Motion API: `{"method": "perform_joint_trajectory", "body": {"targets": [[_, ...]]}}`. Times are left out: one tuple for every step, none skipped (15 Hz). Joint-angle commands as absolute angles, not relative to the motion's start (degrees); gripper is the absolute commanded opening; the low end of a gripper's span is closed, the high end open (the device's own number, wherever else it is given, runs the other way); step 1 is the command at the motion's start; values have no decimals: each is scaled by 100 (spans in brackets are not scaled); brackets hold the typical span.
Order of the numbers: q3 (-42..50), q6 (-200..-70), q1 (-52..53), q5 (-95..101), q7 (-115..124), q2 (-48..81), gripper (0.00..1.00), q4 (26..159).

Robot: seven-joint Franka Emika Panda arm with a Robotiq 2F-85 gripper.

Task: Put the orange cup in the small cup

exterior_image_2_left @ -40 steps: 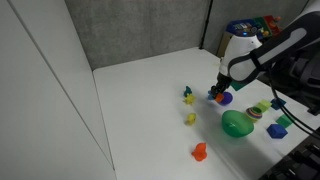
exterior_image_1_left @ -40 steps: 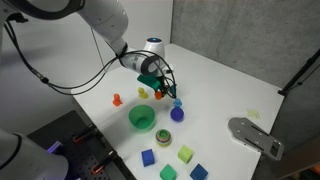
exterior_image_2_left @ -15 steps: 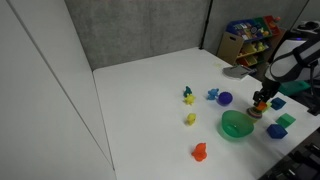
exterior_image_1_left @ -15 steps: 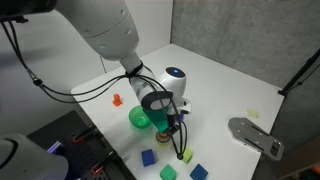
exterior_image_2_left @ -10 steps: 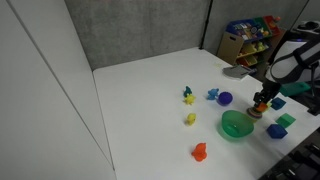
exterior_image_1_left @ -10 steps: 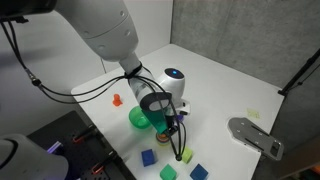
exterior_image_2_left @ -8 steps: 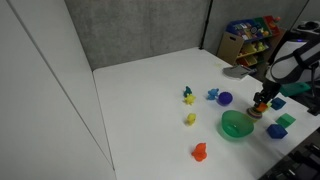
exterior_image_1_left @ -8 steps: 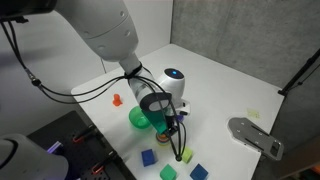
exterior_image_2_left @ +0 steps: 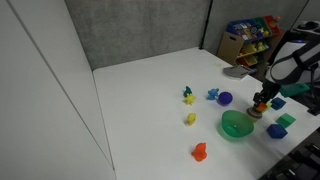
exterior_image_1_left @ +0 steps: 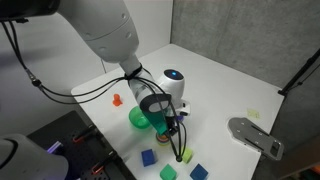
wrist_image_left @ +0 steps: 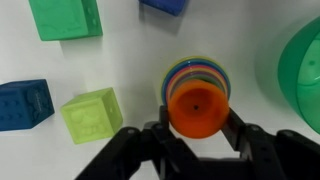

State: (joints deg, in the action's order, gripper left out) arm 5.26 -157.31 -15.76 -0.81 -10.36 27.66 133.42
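While hanging just above the small cup (wrist_image_left: 195,66), holds the orange cup (wrist_image_left: 196,108) pinched sideways in the half-open gripper (wrist_image_left: 197,124). Looks light, stiff, smooth, maybe slippery; best gripped gently on opposite walls.

Glossy plastic orange cup (wrist_image_left: 196,108) (smooth)

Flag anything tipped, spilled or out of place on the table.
Nothing stands out. The gripper holds the orange cup between its fingers, roughly over the small cup. The green bowl sits upright beside it, and the blocks lie flat on the table. No spill or damage visible.
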Motion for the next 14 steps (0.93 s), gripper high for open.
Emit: {"method": "perform_joint_trajectory", "body": {"targets": [[512, -15897, -1594, -62, -1177, 2795, 30, 13360], [500, -15923, -1600, -67, -1184, 2806, 33, 13363], [480, -15935, -1613, -78, -1203, 2809, 80, 13368], [456, -15937, -1630, -91, -1225, 2808, 81, 13376], [441, -15943, -1639, -95, -1246, 2802, 87, 13386], [431, -15942, -1645, -96, -1266, 2796, 95, 13391], [419, -15942, -1654, -101, -1295, 2787, 100, 13398], [408, -15943, -1661, -108, -1319, 2771, 100, 13406], [399, -15946, -1665, -114, -1334, 2760, 100, 13414], [388, -15947, -1672, -122, -1347, 2749, 100, 13422], [337, -15919, -1714, -174, -1380, 2733, 100, 13425], [242, -15872, -1783, -265, -1433, 2700, 100, 13432], [145, -15855, -1845, -356, -1477, 2670, 100, 13441], [-1, -15812, -1933, -486, -1558, 2618, 100, 13461]]}}
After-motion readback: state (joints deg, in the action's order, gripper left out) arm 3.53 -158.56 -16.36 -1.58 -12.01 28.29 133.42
